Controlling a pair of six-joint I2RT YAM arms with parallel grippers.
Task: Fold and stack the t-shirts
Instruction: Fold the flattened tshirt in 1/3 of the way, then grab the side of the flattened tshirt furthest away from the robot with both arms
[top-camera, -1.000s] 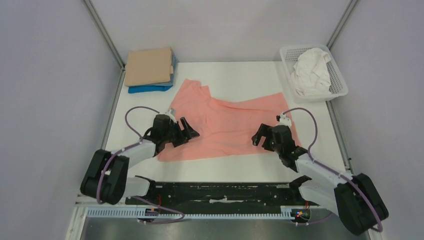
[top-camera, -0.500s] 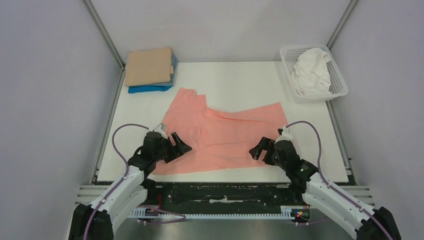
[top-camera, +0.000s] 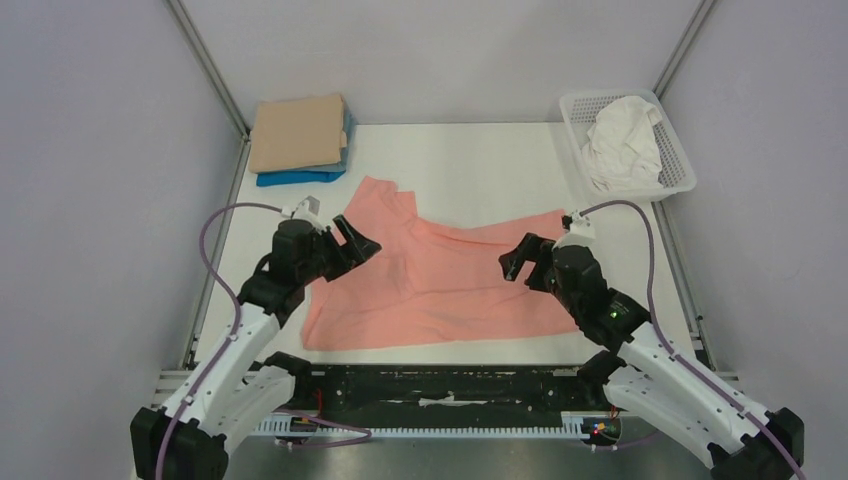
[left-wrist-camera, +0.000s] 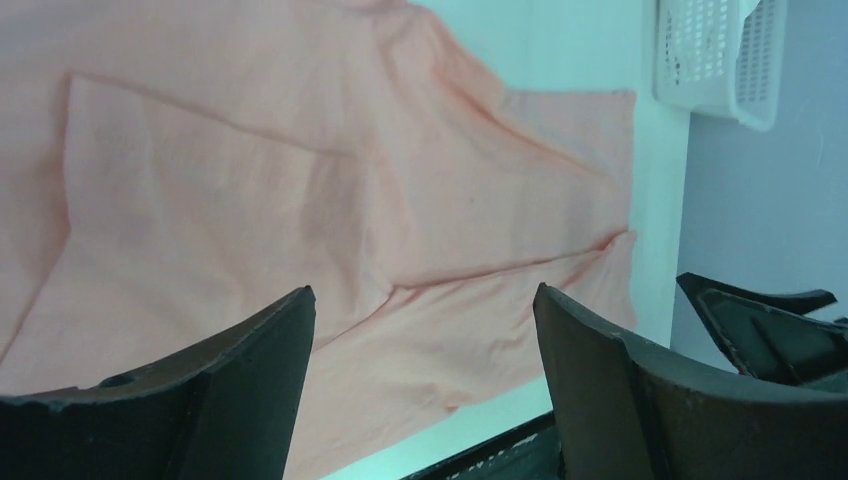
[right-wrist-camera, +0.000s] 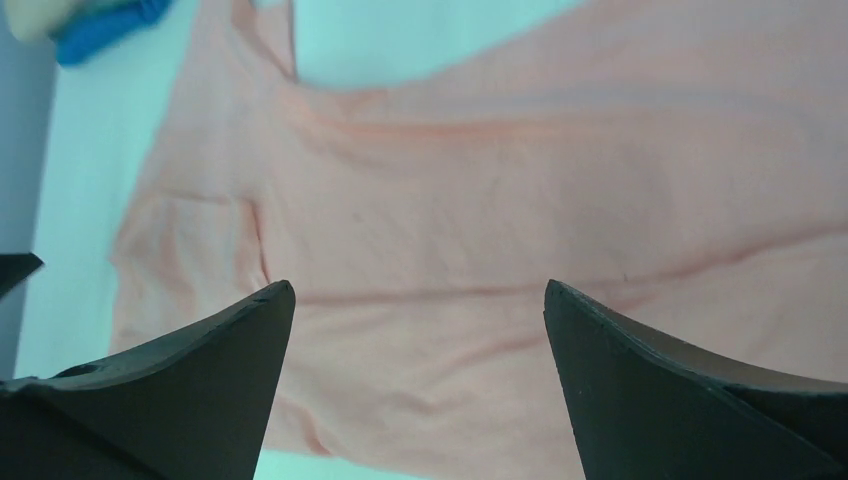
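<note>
- The salmon-pink t-shirt lies spread and wrinkled on the white surface, at frame centre.
- The left hand hangs released, jaws wide, over the shirt's left part.
- The right hand, likewise released, hangs over its right part.
- The tan t-shirt sits folded on the blue t-shirt, upper left.

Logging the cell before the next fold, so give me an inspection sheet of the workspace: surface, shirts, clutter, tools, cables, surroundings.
Surface: white table, no marks visible.
Job's things: salmon-pink t-shirt spread mid-table, wrinkled, unfolded; tan t-shirt folded on top of blue t-shirt, far left corner; white t-shirt crumpled in basket.
Clutter: white lattice basket, far right corner; otherwise nothing seen.
Grippers: left tool open, empty, above the shirt's left part; right tool open, empty, above its right part.
Cables: purple cable loops off each wrist, off the cloth.
Surroundings: grey walls, metal frame posts.
</note>
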